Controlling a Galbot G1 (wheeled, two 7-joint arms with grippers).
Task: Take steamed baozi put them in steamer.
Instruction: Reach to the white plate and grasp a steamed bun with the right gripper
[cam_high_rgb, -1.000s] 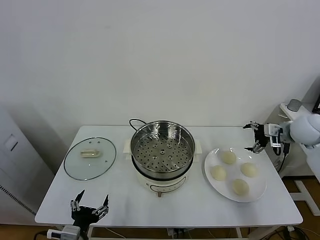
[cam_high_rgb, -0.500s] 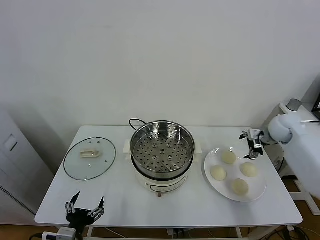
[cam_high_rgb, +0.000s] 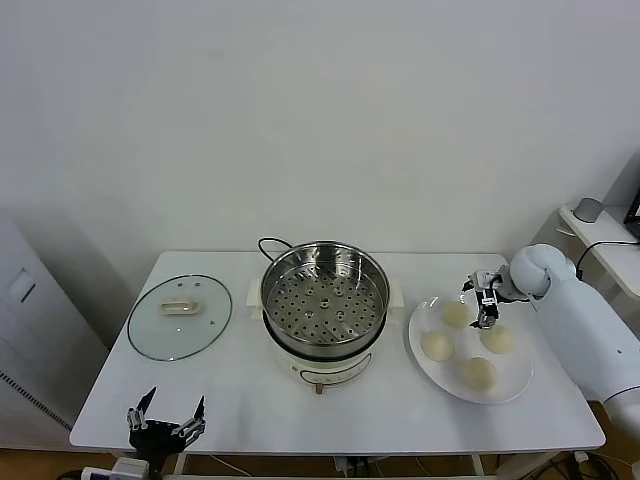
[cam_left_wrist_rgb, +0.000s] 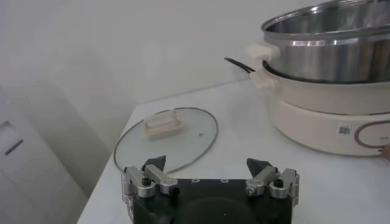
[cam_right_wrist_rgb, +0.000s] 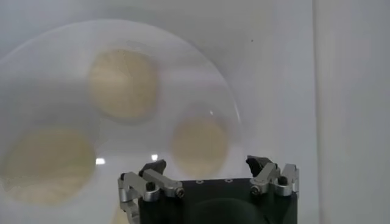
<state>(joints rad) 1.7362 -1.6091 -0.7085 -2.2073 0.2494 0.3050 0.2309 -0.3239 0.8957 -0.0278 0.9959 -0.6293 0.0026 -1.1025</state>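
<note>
Four pale baozi lie on a white plate (cam_high_rgb: 510, 388) at the right: one at the back (cam_high_rgb: 456, 314), one at the left (cam_high_rgb: 436, 345), one at the right (cam_high_rgb: 497, 340), one at the front (cam_high_rgb: 480, 373). The steel steamer (cam_high_rgb: 324, 296) on its white base stands mid-table, its basket holding nothing. My right gripper (cam_high_rgb: 483, 299) is open above the plate, between the back and right buns. In the right wrist view (cam_right_wrist_rgb: 207, 167) a bun (cam_right_wrist_rgb: 198, 145) lies under its jaws. My left gripper (cam_high_rgb: 165, 421) is open, low off the table's front left.
A round glass lid (cam_high_rgb: 180, 315) lies flat left of the steamer, also in the left wrist view (cam_left_wrist_rgb: 166, 137). A black cord (cam_high_rgb: 268, 243) loops behind the pot. White wall behind; the table edge runs close to the plate's right side.
My right gripper has moved mainly down, closer to the plate. My left gripper has sunk a little lower at the front left.
</note>
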